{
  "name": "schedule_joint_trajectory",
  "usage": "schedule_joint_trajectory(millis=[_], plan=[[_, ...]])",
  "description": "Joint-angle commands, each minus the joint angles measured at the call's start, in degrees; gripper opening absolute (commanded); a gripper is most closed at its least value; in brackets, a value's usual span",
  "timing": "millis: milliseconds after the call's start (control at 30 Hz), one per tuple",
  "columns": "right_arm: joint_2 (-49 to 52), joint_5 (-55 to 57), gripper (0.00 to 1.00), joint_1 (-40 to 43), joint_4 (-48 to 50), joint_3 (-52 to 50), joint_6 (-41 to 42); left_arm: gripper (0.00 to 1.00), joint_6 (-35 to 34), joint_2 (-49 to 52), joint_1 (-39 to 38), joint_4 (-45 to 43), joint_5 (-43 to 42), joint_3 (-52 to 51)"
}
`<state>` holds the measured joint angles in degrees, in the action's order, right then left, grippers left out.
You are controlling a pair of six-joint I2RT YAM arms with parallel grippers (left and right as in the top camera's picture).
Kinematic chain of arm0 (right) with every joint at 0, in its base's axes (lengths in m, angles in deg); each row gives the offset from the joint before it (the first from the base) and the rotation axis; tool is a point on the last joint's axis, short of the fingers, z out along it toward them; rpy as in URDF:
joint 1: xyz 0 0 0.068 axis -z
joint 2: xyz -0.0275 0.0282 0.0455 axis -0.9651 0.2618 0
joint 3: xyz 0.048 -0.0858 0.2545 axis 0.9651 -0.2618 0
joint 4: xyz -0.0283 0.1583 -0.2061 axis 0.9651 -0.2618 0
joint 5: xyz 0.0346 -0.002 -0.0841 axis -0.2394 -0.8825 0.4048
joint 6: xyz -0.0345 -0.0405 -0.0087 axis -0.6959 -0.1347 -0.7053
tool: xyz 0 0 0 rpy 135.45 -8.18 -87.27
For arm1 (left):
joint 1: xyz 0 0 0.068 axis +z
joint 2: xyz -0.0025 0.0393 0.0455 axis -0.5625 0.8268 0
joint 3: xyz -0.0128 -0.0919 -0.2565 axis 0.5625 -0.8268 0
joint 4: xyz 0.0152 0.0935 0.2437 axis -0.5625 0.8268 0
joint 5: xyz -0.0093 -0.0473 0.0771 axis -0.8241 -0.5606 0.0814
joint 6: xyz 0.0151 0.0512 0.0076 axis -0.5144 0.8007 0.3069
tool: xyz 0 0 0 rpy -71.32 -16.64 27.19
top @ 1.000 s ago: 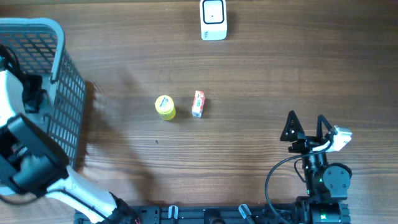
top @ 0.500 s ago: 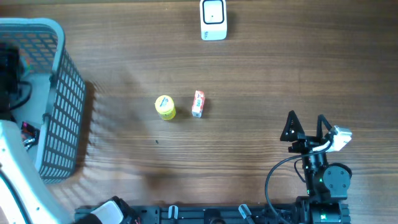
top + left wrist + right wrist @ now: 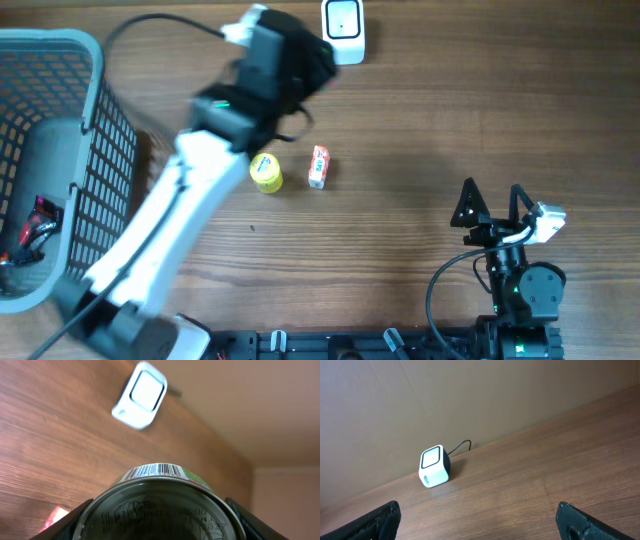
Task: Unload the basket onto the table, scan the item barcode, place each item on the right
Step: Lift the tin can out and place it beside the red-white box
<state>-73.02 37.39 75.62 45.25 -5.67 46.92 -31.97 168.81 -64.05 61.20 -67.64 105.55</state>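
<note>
Basket (image 3: 95, 130) at 9 o'clock edge of bench (image 3: 420, 130). Left arm stretched out toward 12 o'clock, blurred in overhead. Left gripper (image 3: 298, 62) clamped on can (image 3: 160, 510), one finger each side. Barcode (image 3: 157, 469) on can's side toward scanner (image 3: 343, 31). Gripper with can near scanner, at its 8 o'clock. Yellow tub (image 3: 265, 172) and red carton (image 3: 318, 166) mid-bench, just beside each other, not touching. Right gripper (image 3: 492, 203) at 4 o'clock, spread wide, nothing between fingers.

The hand (image 3: 159, 527) grips a can (image 3: 160, 505), its barcode (image 3: 154, 470) visible, white scanner (image 3: 140, 395) beyond.
</note>
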Motion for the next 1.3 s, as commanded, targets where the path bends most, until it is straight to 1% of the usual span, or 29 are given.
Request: schedule_joint_trajectory(millis=[0, 133, 200, 267, 300, 400, 533, 567, 633, 667, 700, 767, 867, 933, 967, 1000, 1067, 1100, 1133, 1167, 1200, 1233, 1267], plan=[[-0.2, -0.5, 1.00, -0.2, 0.1, 0.0, -1.0, 0.64, -0.1, 9.3, -7.4, -0.8, 4.4, 0.2], [-0.2, -0.5, 1.00, -0.2, 0.1, 0.0, -1.0, 0.65, 0.8, 19.2, -15.1, -0.3, 4.3, 0.2], [-0.2, -0.5, 1.00, -0.2, 0.1, 0.0, -1.0, 0.65, 1.7, 23.0, -18.0, 0.7, 6.6, 0.2], [-0.2, -0.5, 0.99, -0.2, 0.1, 0.0, -1.0, 0.66, 1.7, 26.5, -20.4, 4.3, 10.1, 0.2], [-0.2, -0.5, 1.00, -0.2, 0.1, 0.0, -1.0, 0.66, 1.7, 28.3, -21.4, 6.1, 11.6, 0.2], [-0.2, -0.5, 1.00, -0.2, 0.1, 0.0, -1.0, 0.67, 1.7, 32.0, -22.3, 9.2, 16.4, 0.2], [-0.2, -0.5, 1.00, -0.2, 0.1, 0.0, -1.0, 0.68, 1.6, 34.9, -21.4, 8.2, 21.3, 0.1], [-0.2, -0.5, 1.00, -0.2, 0.1, 0.0, -1.0, 0.71, 1.6, 35.0, -20.9, 7.3, 23.2, 0.1], [-0.2, -0.5, 1.00, -0.2, 0.1, 0.0, -1.0, 0.85, 1.7, 34.9, -19.0, 5.7, 23.8, 0.2], [-0.2, -0.5, 1.00, -0.2, 0.1, 0.0, -1.0, 0.96, 1.7, 34.5, -18.0, 5.9, 23.6, 0.3], [-0.2, -0.5, 1.00, -0.2, 0.1, 0.0, -1.0, 1.00, 1.7, 33.7, -17.5, 6.4, 23.3, 0.4], [-0.2, -0.5, 1.00, -0.2, 0.1, 0.0, -1.0, 1.00, 2.7, 30.8, -17.1, 8.0, 23.2, 0.4], [-0.2, -0.5, 1.00, -0.2, 0.1, 0.0, -1.0, 1.00, 8.6, 20.7, -18.3, 7.2, 22.2, 0.7], [-0.2, -0.5, 1.00, -0.2, 0.1, 0.0, -1.0, 1.00, 14.9, 11.2, -18.8, 4.2, 18.9, 2.1], [-0.2, -0.5, 1.00, -0.2, 0.1, 0.0, -1.1, 1.00, 15.9, 7.7, -18.8, 2.5, 17.6, 2.7], [-0.2, -0.5, 1.00, -0.2, 0.1, 0.0, -1.0, 1.00, 18.6, 2.5, -18.4, 0.1, 16.2, 3.6], [-0.2, -0.5, 1.00, -0.2, 0.1, 0.0, -1.0, 1.00, 24.3, -6.5, -16.4, -0.5, 19.1, 7.6], [-0.2, -0.5, 1.00, -0.2, 0.1, 0.0, -1.0, 1.00, 26.8, -11.5, -13.7, -0.2, 24.9, 10.5], [-0.2, -0.5, 1.00, -0.2, 0.1, 0.0, -1.0, 1.00, 28.7, -14.4, -11.1, 0.0, 28.4, 12.2], [-0.2, -0.5, 1.00, -0.2, 0.1, 0.0, -1.0, 1.00, 29.6, -18.5, -4.5, 1.8, 32.5, 14.5], [-0.2, -0.5, 1.00, -0.2, 0.1, 0.0, -1.0, 1.00, 29.2, -21.2, 3.1, 4.4, 33.2, 15.4], [-0.2, -0.5, 1.00, -0.2, 0.1, 0.0, -1.1, 1.00, 23.4, -23.4, 14.5, 10.0, 33.2, 15.4], [-0.2, -0.5, 1.00, -0.2, 0.1, 0.0, -1.0, 1.00, 16.8, -23.9, 22.7, 15.3, 32.1, 15.3]])
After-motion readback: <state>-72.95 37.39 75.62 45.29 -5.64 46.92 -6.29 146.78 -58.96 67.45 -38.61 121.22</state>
